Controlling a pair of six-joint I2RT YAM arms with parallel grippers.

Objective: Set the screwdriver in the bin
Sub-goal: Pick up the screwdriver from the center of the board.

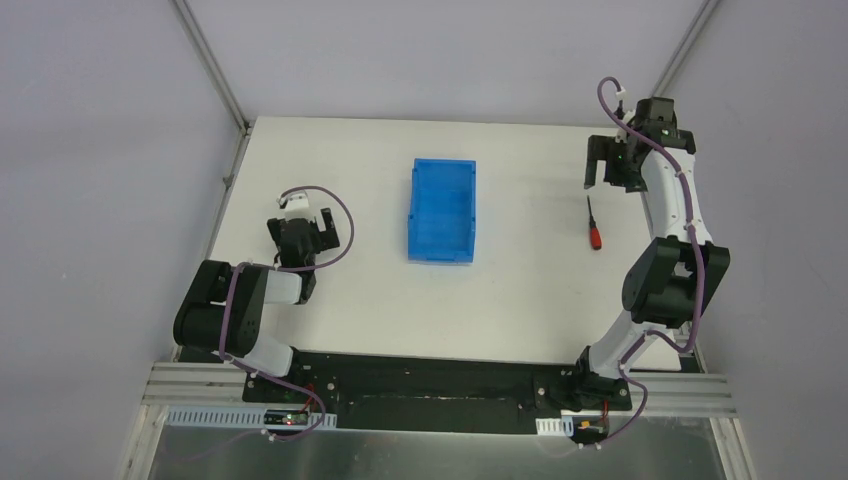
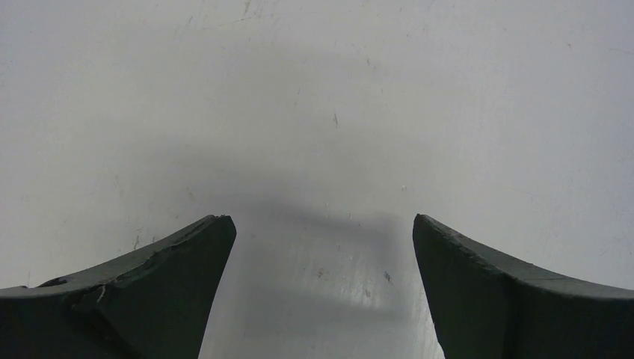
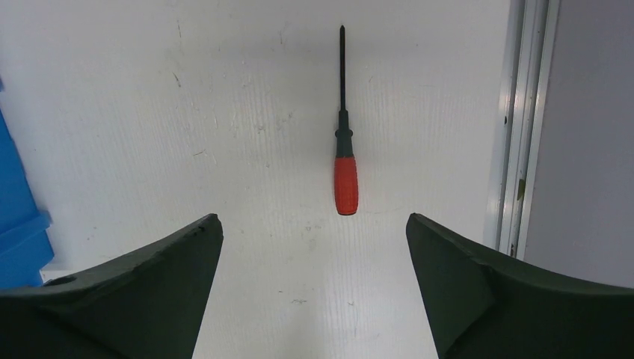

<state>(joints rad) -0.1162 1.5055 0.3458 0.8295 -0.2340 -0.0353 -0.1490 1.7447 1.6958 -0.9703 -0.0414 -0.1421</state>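
The screwdriver (image 1: 594, 226), red handle and thin black shaft, lies on the white table right of the bin (image 1: 441, 210), a translucent blue bin standing mid-table with nothing visible in it. My right gripper (image 1: 604, 176) hangs open and empty high above the screwdriver area. In the right wrist view the screwdriver (image 3: 345, 178) lies just ahead of the open right gripper (image 3: 314, 224), handle nearest, tip pointing away. An edge of the bin (image 3: 19, 217) shows at far left. My left gripper (image 1: 302, 222) is open and empty, low over the table's left side, and sees only bare table between its jaws (image 2: 324, 224).
A metal frame rail (image 3: 523, 127) runs along the table's right edge, close to the screwdriver. Grey walls enclose the table on the left, back and right. The arm bases stand on the black plate (image 1: 440, 375) at the near edge.
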